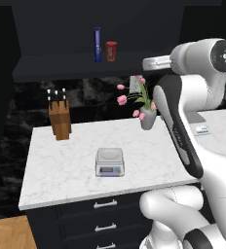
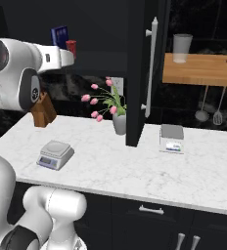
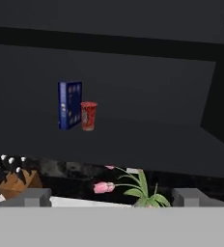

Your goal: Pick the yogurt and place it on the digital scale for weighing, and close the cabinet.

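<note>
Hand view: small red yogurt (image 3: 88, 116) cup, darker top, upright.

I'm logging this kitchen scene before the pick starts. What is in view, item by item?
yogurt: one, red, on the open cabinet shelf, beside the blue box.
digital scale: one, silver-grey, on the white counter.
second scale: one, grey, on the counter right of the open door.
knife block: one, brown, back left.
vase of tulips: one, pink flowers.
glass: one, clear, on the wooden shelf.
gripper: one, open, facing the cabinet.
</note>
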